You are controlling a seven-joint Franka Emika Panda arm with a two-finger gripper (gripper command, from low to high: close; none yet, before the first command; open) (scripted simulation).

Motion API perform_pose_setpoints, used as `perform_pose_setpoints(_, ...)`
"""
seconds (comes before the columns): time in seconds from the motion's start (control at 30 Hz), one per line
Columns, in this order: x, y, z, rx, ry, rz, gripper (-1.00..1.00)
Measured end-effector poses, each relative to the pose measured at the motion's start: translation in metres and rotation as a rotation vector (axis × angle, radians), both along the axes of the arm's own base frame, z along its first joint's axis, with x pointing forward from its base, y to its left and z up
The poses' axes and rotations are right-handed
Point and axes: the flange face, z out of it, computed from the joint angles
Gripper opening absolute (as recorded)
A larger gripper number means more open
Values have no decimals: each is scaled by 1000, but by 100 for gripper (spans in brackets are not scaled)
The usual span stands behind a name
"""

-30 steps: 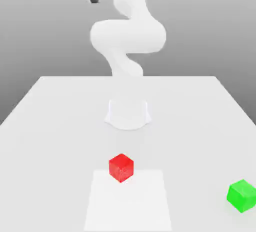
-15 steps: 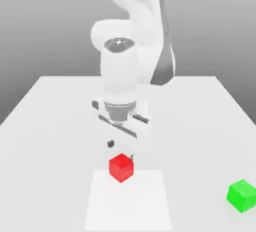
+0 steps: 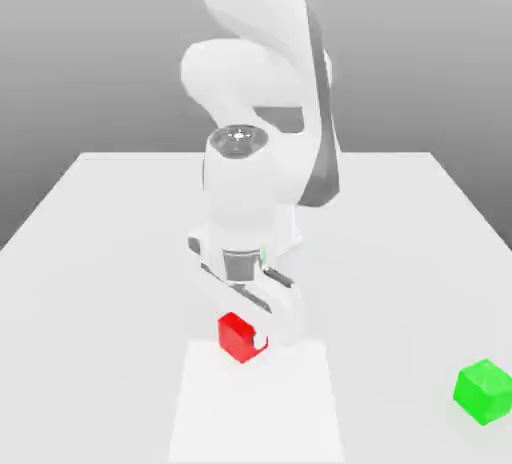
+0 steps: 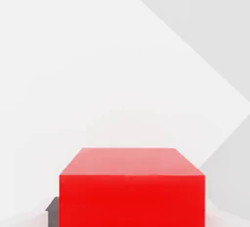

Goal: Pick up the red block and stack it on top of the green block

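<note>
The red block point(image 3: 235, 335) rests on the white table point(image 3: 100, 252) in the near middle of the exterior view. My gripper point(image 3: 245, 339) has come straight down over it, and the hand hides the block's top. In the hand view the red block point(image 4: 132, 192) looms close, with a dark fingertip point(image 4: 52, 211) pressed against one side. The jaws look shut on the block, which still sits on the table. The green block point(image 3: 483, 392) stands alone at the near edge on the exterior view's right, well apart from the gripper.
A paler square patch point(image 3: 255, 412) marks the table under and in front of the red block. My arm's bulky white links point(image 3: 255, 102) rise behind the hand. Bare table lies between the two blocks.
The arm swung down from high above the table onto the red block. The jaws, wide apart half a second ago, have closed in around the block. Neither block has moved.
</note>
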Motion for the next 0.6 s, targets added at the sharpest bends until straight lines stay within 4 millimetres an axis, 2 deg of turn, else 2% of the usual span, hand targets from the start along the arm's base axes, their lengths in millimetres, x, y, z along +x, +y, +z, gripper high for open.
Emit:
perform_pose_setpoints(0.17, -2, -1, 35, -15, 1, 2, -100)
perform_pose_setpoints(0.27, 24, 28, 45, -39, 3, 143, -100)
perform_pose_setpoints(0.3, 34, 43, 47, -46, 3, 204, -100)
perform_pose_setpoints(0.43, 65, 126, 55, -61, 3, 485, -100)
perform_pose_setpoints(0.6, 86, 225, 65, -50, 0, 776, -100)
